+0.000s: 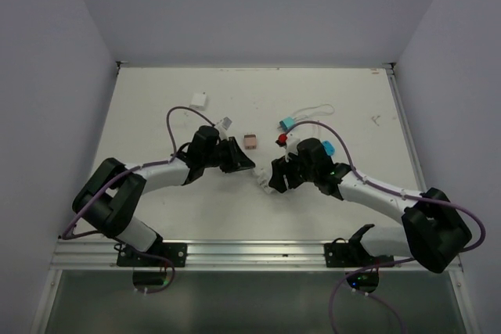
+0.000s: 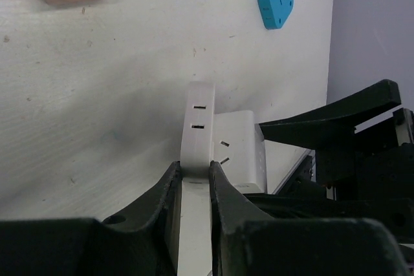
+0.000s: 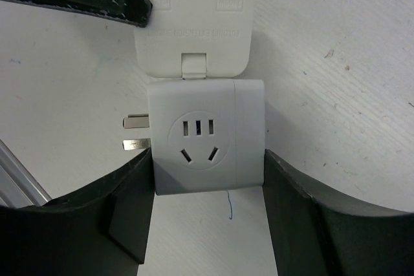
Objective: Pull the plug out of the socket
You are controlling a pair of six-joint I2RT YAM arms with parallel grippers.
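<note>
- Left wrist: left claw [image 2: 195, 171] is clamped on the flat white plug [image 2: 198, 124], which is seated against the socket [image 2: 240, 150].
- Right wrist: right claw [image 3: 208, 163] is closed on the cube socket's sides. The plug is not yet withdrawn, and the pull is judged outstanding.
- Top external: both are held mid-bench [image 1: 156, 127]. The surface is white and scuffed, enclosed by pale grey walls [image 1: 55, 60].

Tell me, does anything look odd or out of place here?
Nothing looks broken or spilled. One oddity: the white plastic cube socket has its two metal prongs sticking out bare, plugged into nothing, while a flat white plastic plug sits in another face.
</note>
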